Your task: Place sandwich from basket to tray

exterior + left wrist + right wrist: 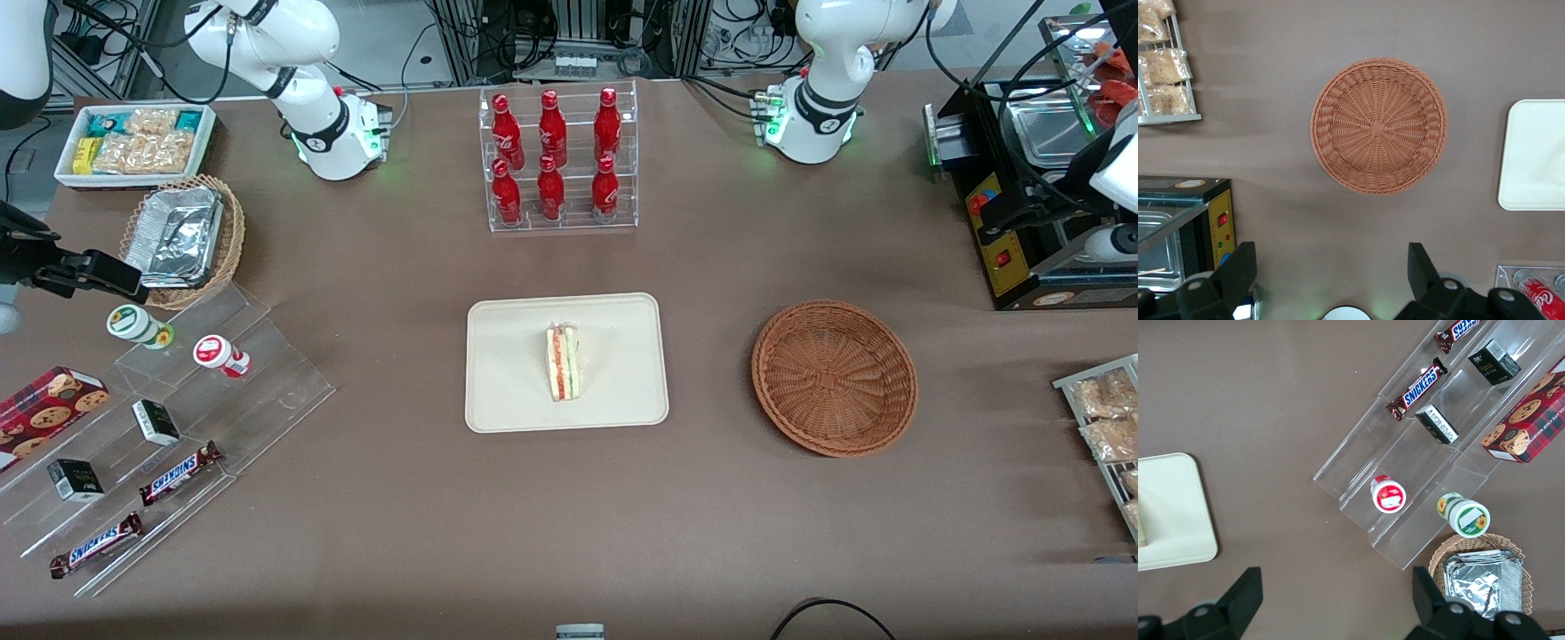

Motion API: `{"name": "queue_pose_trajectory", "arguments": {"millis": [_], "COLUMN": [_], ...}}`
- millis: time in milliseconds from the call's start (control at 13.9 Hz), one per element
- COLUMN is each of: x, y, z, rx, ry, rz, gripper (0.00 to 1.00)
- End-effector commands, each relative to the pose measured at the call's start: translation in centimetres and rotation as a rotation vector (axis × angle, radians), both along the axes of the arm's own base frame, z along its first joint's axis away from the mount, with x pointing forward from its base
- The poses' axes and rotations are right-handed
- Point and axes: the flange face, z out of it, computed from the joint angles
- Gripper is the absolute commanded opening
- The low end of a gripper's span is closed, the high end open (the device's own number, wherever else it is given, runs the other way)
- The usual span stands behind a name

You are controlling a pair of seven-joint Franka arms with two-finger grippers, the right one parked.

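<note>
- On the tray (pixel 498 391), near its centre, lies the sandwich (pixel 563 363), well clear of every rim.
- At about 12 o'clock from the tray stands the bottle rack (pixel 558 160), apart from it.
- Bare table (pixel 569 516) surrounds tray and basket (pixel 834 377); the basket sits toward the working arm's end, nothing in it.
- The sandwich's long axis runs 12 to 6, toward the front camera, filling edge up.
- The gripper (pixel 1331 277) hangs high over the table beside the basket, fingers (pixel 1238 270) spread wide, holding nothing.
</note>
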Motion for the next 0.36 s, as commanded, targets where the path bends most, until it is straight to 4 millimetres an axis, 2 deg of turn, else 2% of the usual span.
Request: {"name": "queue_pose_trajectory", "arguments": {"millis": [0, 144, 288], "x": [0.57, 0.52, 0.42], "y": [-0.17, -0.98, -0.98], "z": [0.53, 0.52, 0.49], "rx": [-0.019, -0.017, -0.017], "ry": [-0.011, -0.009, -0.005], "rz": [-0.012, -0.021, -0.019], "gripper": [1.00, 1.00, 1.00]}}
